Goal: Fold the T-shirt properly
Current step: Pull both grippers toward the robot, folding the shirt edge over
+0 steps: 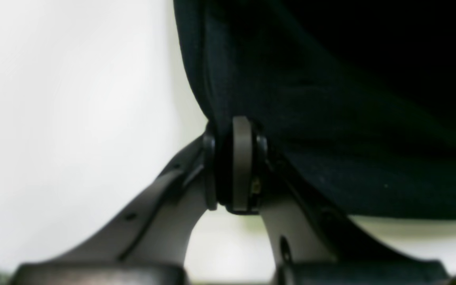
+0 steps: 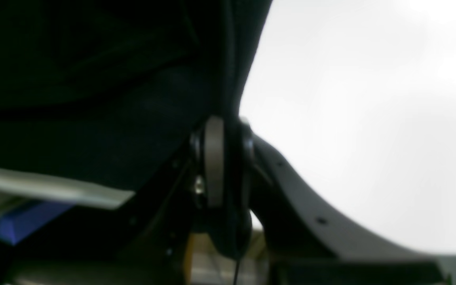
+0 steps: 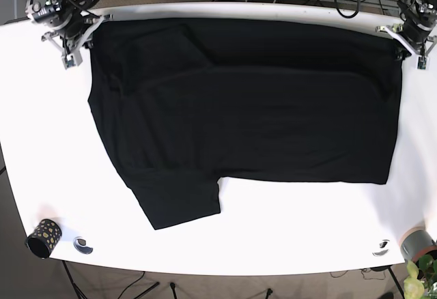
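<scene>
Grippers pinch the T-shirt's two far corners: the left gripper is clamped on black cloth at the base view's right, the right gripper likewise at its left. From them the T-shirt spreads flat toward the near edge of the white tabletop, long axis running arm to arm.

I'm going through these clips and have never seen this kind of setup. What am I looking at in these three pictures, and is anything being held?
A two-armed robot is folding a black T-shirt spread on a white table. The base view looks down from above. The other two come from cameras on the wrists. The left end effector, at that view's top right, and the right end effector, top left, each pinch an edge of the shirt at a far corner; the wrist views show both shut on fabric. A speckled cup stands near the front edge.
</scene>
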Available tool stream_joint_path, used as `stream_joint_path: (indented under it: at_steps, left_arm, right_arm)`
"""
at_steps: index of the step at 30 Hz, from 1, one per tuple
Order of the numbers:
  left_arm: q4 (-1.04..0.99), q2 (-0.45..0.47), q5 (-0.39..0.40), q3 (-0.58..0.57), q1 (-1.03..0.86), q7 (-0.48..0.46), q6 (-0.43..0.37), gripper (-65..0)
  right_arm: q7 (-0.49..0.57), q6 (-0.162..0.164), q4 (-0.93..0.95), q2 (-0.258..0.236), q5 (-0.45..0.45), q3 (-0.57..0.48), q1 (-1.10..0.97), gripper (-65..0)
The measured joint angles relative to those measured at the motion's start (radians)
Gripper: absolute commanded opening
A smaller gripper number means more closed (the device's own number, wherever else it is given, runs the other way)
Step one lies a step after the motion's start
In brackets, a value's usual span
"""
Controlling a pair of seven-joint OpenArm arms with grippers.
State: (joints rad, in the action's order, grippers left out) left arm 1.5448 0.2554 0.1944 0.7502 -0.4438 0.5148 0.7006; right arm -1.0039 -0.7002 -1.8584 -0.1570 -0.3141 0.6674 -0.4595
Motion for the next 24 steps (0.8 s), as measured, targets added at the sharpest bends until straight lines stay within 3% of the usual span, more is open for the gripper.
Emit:
stream_joint_path:
  at_steps: [5, 8, 10, 12, 15, 16, 18, 24]
  left_arm:
    - [0.006, -0.003, 0.0, 0.011, -0.033, 0.006, 0.0, -64.4]
    - [0.006, -0.002, -0.001, 0.011, -0.032, 0.009, 0.0, -62.6]
    - [0.006, -0.002, 0.0, 0.01, -0.029, 0.008, 0.0, -54.4]
    - [0.006, -0.002, -0.001, 0.009, -0.025, 0.01, 0.0, -41.4]
    - [0.009, -0.002, 0.0, 0.008, -0.024, 0.026, 0.0, -21.0]
    - [0.016, -0.003, 0.0, 0.008, -0.021, 0.029, 0.0, -15.8]
    - [0.034, -0.003, -0.001, 0.008, -0.012, 0.037, 0.0, -13.5]
    - [0.097, -0.002, 0.003, 0.008, 0.064, 0.027, 0.0, -18.1]
  right_arm:
    - [-0.003, 0.0, -0.002, 0.035, 0.016, 0.002, -0.021, -63.3]
    - [-0.003, 0.0, -0.005, 0.04, 0.019, 0.013, -0.018, -51.2]
    - [0.001, 0.0, -0.006, 0.043, 0.018, 0.032, -0.01, -37.4]
    - [0.001, 0.002, -0.006, 0.042, 0.019, 0.046, -0.003, -24.4]
    - [-0.004, 0.003, -0.007, 0.04, 0.023, 0.056, 0.019, -11.1]
    - [-0.004, 0.003, -0.007, 0.04, 0.023, 0.055, 0.029, -8.9]
    - [-0.003, 0.003, -0.007, 0.04, 0.018, 0.053, 0.051, -8.2]
    - [-0.001, 0.003, -0.008, 0.033, 0.023, 0.051, 0.134, -8.2]
